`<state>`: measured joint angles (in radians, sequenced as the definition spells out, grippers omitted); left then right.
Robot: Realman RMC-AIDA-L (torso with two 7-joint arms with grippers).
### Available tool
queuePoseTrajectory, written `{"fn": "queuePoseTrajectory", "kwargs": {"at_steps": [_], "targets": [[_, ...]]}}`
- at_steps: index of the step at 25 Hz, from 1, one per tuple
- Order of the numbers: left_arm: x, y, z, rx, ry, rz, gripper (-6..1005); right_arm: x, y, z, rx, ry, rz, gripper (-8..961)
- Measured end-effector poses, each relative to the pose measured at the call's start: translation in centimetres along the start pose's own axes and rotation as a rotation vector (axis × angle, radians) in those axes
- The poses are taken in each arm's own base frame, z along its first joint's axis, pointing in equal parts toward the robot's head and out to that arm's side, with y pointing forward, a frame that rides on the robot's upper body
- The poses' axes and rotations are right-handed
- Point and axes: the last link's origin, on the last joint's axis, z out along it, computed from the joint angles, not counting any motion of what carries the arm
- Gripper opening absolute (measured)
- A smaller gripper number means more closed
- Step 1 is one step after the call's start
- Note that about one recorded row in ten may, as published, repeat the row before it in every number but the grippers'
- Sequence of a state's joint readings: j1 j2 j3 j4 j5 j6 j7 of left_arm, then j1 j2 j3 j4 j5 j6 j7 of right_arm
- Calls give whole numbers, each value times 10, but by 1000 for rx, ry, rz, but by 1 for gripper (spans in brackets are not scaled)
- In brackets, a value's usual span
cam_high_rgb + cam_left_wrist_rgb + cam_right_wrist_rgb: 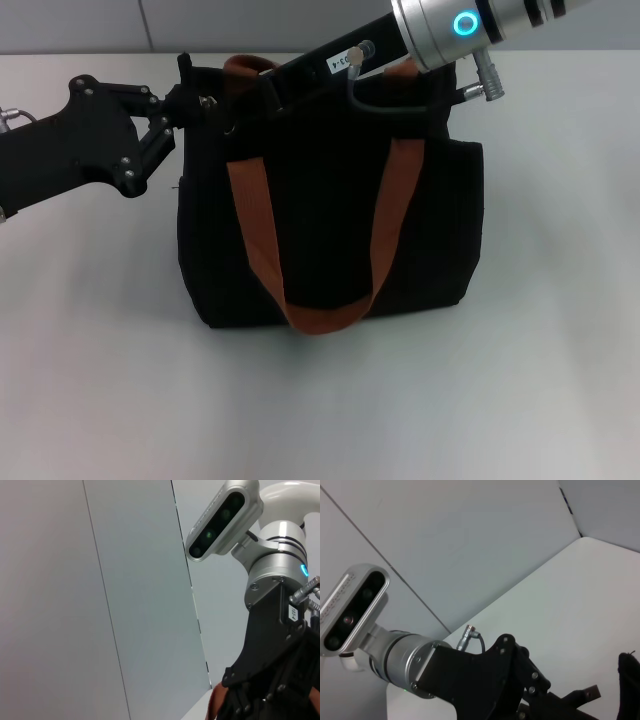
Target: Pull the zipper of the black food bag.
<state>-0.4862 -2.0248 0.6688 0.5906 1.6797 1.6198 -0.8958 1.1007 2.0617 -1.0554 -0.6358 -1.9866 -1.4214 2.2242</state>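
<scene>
The black food bag (330,230) stands upright mid-table, its orange-brown handles (250,230) hanging down the front. A small silver piece, apparently the zipper (210,102) pull, glints at the bag's top left corner. My left gripper (188,100) comes in from the left and sits right against that corner, beside the silver piece. From the upper right, my right gripper (262,92) reaches down onto the bag's top edge, black against black. The right wrist view shows the left gripper (585,696) beside a bag edge (630,690).
White table (520,380) spreads all around the bag. Grey wall panels (100,580) rise behind it. The right arm's silver wrist (277,565) and camera appear in the left wrist view, above a bit of orange handle (216,705).
</scene>
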Motion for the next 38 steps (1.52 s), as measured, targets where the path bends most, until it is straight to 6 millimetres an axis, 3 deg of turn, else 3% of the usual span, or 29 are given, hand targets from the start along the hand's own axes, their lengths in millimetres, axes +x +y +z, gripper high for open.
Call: {"fn": "queuePoseTrajectory", "kwargs": {"at_steps": [19,38], "targets": [[0,0,0,0,0,9,31,-4,1,7,16,9,-7,-2],[0,0,-1,-2,1,13,31,-4,1,5,23,6,-13,-2]]}}
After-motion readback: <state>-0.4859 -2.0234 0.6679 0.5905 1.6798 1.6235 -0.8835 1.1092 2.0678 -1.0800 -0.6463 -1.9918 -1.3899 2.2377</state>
